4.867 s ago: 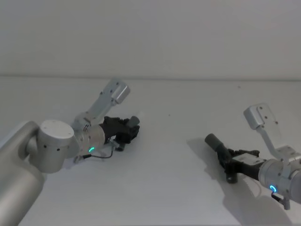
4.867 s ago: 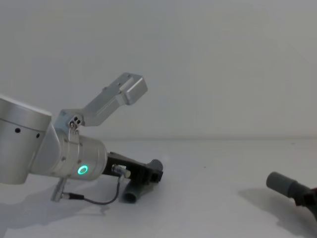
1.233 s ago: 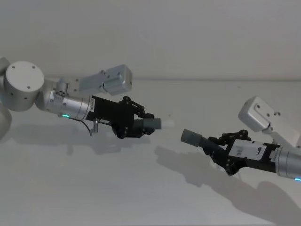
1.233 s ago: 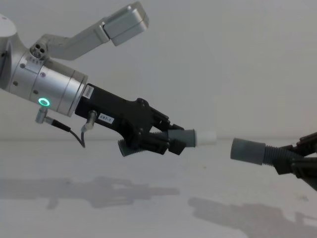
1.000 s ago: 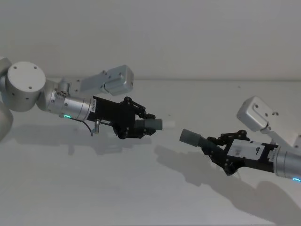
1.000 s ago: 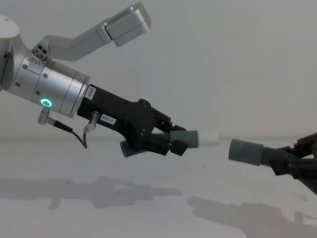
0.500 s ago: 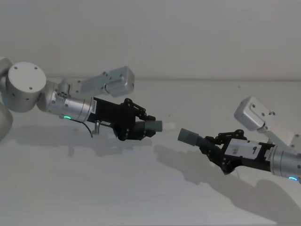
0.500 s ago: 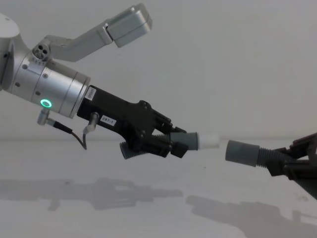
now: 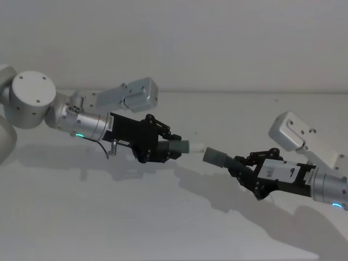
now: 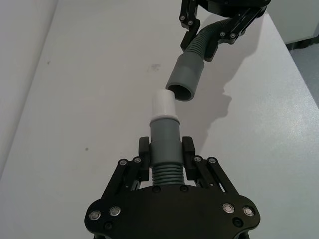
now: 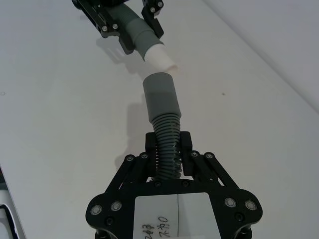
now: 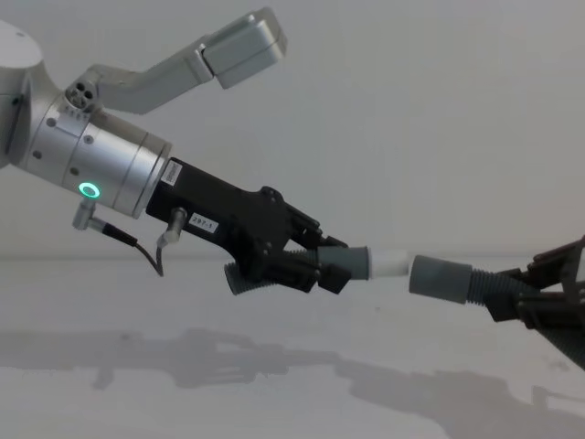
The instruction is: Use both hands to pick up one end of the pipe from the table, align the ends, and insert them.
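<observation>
Where the two ends face each other: the white tip [image 10: 163, 105] of the short tube [image 10: 164, 142] sits just before the open mouth of the cuff [image 10: 183, 79], not inside it. The right wrist view shows a thin gap, and the two pieces are slightly out of line.
Cuff: a smooth grey sleeve on the ribbed hose [image 11: 167, 137], held in the air above the table [image 9: 109, 217], its mouth turned to the robot's left.
Left gripper [image 9: 163, 147]: to the left of the cuff, fingers clamped on the short tube's smooth grey collar, just ahead of its ribbed part. The tube points at the cuff.
Right gripper [image 9: 242, 168]: to the right of the cuff, fingers closed around the ribbed hose just behind the cuff.
Left arm: silver, with its green ring light [image 12: 89, 191] lit. It reaches toward the cuff from the left, its wrist a little higher than the cuff.
Table: below the cuff, carrying the shadows [image 12: 393, 389] of both grippers and both pieces.
</observation>
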